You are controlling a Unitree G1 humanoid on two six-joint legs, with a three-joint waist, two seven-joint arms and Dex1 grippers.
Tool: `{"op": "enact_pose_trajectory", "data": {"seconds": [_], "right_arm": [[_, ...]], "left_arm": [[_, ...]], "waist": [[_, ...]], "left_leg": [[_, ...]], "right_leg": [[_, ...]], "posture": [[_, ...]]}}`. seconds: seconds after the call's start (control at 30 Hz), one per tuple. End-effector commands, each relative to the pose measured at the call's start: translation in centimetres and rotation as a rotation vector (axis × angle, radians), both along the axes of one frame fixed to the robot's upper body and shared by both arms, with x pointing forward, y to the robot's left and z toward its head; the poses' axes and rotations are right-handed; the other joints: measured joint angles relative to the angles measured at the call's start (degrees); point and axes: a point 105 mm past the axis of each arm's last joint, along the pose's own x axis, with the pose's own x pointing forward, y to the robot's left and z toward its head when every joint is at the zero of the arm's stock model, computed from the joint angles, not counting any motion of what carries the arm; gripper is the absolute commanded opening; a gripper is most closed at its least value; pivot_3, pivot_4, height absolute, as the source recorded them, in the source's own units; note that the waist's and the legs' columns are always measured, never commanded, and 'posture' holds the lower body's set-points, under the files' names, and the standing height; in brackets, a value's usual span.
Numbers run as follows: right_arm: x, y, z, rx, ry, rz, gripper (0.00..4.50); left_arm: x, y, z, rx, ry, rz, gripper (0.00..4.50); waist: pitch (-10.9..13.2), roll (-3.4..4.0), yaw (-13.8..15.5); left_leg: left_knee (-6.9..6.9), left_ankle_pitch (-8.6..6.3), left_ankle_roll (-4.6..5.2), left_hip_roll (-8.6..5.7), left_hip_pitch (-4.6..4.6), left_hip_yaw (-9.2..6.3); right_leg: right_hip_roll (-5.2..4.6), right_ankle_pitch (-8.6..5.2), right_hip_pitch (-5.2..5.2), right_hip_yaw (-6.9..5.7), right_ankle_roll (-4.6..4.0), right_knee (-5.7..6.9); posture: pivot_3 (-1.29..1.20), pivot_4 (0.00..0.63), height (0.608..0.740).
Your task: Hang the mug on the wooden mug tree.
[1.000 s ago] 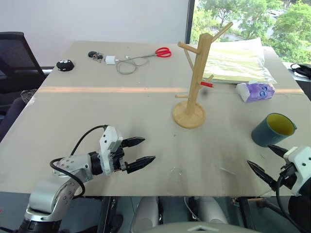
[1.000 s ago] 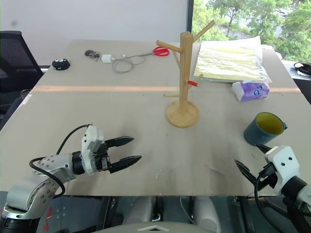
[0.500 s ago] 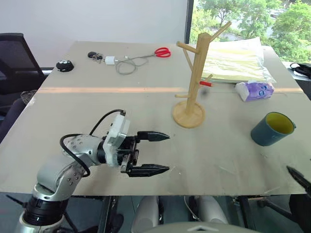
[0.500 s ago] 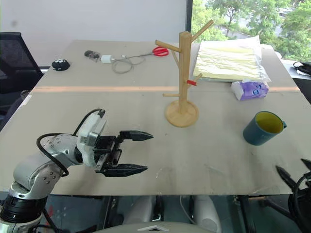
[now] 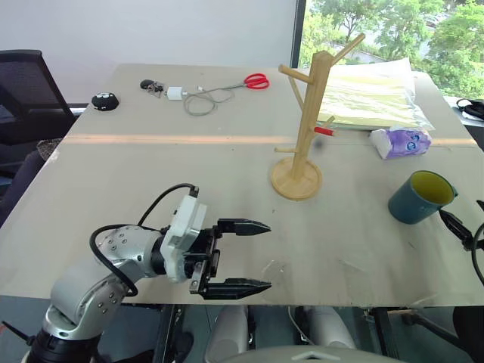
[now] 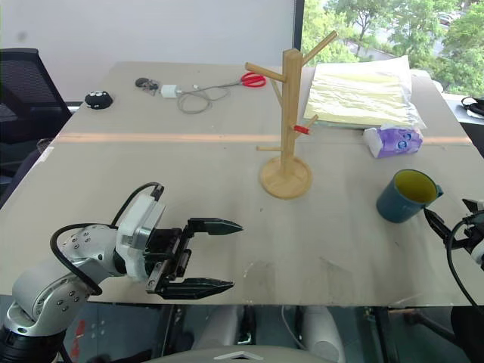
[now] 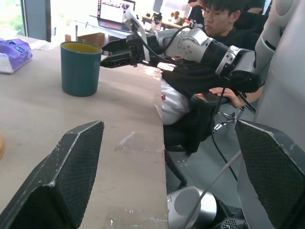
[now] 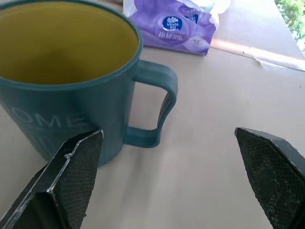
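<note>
Nearest the robot, the left gripper [image 5: 243, 257] hangs over the front edge of the table [image 5: 151, 174], pointing toward the robot's right, its two black fingers spread wide with nothing between them. At the table's right edge, the right gripper [image 7: 107, 50] reaches in with jaws wide and empty; one black fingertip [image 6: 434, 224] lies just beside the mug [image 5: 420, 197]. The mug, dark teal with a yellow inside, stands upright on the table, its handle [image 8: 155, 105] on the side toward the right gripper. Mid-table, left of the mug and well apart from it, stands the wooden mug tree [image 5: 306, 121], a post on a round base with angled pegs, one red-tipped [image 5: 323, 131]; no peg carries anything. Behind the tree lies a clear bag of yellow-green sheets [image 5: 370, 94]. At the far edge lie red-handled scissors [image 5: 255, 80], a white charger with coiled cable [image 5: 189, 97], and a small black object [image 5: 103, 100].
</note>
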Motion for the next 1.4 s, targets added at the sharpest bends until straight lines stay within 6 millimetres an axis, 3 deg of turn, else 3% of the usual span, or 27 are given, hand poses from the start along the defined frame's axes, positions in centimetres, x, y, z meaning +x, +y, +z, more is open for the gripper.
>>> {"op": "enact_pose_trajectory", "data": {"seconds": [0.03, 0.33, 0.43, 0.47, 1.0, 1.4], "right_arm": [[0.8, 0.4, 1.2, -0.02, -0.04, 0.005, 4.5], [2.0, 1.3, 1.1, 0.009, -0.046, 0.016, 4.5], [2.1, 1.4, 1.0, 0.015, -0.046, 0.016, 3.23], [2.1, 1.5, 1.0, 0.011, -0.044, 0.016, 3.0], [3.8, 2.1, 0.2, 0.02, -0.04, 0.024, 3.0], [6.3, 3.1, -0.4, 0.045, -0.067, 0.045, 3.0]], "left_arm": [[-0.4, -0.2, 0.9, -0.012, -0.048, 0.001, 4.48], [-0.3, -0.3, 0.9, -0.004, -0.051, 0.023, 4.48], [-0.2, -0.3, 0.9, -0.003, -0.051, 0.028, 4.5], [-0.2, -0.2, 0.9, -0.002, -0.049, 0.03, 4.5], [0.0, 0.1, 0.6, 0.003, -0.036, 0.05, 4.5], [-0.3, 0.6, 0.5, 0.01, -0.034, 0.072, 4.5]], "waist": [[0.0, 0.0, -0.09], [0.0, 0.0, -0.15], [0.0, 0.0, -0.07], [0.0, 0.0, -0.05], [0.01, 0.01, -0.17], [0.03, 0.02, -0.32]], "left_leg": [[0.0, 0.0, 0.0, 0.0, 0.01, 0.0], [-0.01, 0.0, -0.01, 0.01, 0.04, 0.09], [-0.01, 0.0, -0.01, 0.01, 0.04, 0.1], [-0.01, 0.0, -0.01, 0.01, 0.04, 0.1], [-0.02, 0.0, -0.01, 0.01, 0.08, 0.19], [-0.04, 0.0, -0.01, 0.02, 0.11, 0.23]], "right_leg": [[0.01, 0.0, 0.0, 0.01, 0.01, 0.0], [0.06, 0.01, 0.0, 0.09, -0.01, 0.0], [0.06, 0.0, 0.0, 0.1, 0.01, 0.0], [0.06, 0.01, 0.0, 0.1, 0.0, 0.0], [0.07, 0.01, -0.01, 0.19, -0.02, 0.0], [0.08, 0.03, -0.01, 0.23, -0.04, 0.0]], "posture": [[0.0, 0.15, 0.74], [0.0, 0.15, 0.74], [0.0, 0.15, 0.74], [0.0, 0.15, 0.74], [0.0, 0.15, 0.74], [0.0, 0.15, 0.74]]}}
